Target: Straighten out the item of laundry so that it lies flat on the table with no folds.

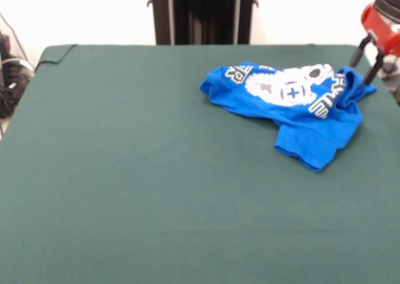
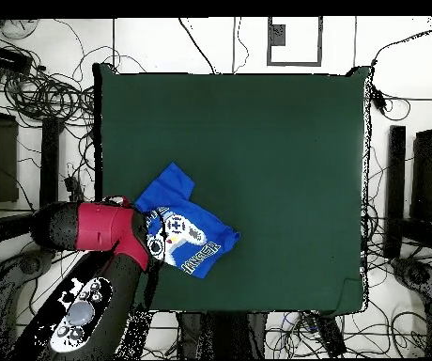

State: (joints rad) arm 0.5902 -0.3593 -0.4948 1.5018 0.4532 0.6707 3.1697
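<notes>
The item of laundry [image 1: 294, 102], a bright blue T-shirt with a white controller print and block lettering, lies crumpled and folded over on the table [image 1: 144, 171] at the far right. My gripper [image 1: 361, 73] hangs at the shirt's right edge, its two black fingers apart, with one fingertip [image 1: 369, 81] at the cloth's rim. Nothing shows between the fingers. In the overhead view the shirt [image 2: 190, 235] lies near the table's [image 2: 276, 141] lower left edge. There the red arm head [image 2: 107, 228] covers the shirt's left edge and hides the fingers.
The black pedestal [image 1: 203, 14] stands behind the table's far edge. The table's right edge is close beside my gripper. Cables [image 1: 9, 77] lie off the table's left side, and more cables [image 2: 32, 85] ring the table in the overhead view.
</notes>
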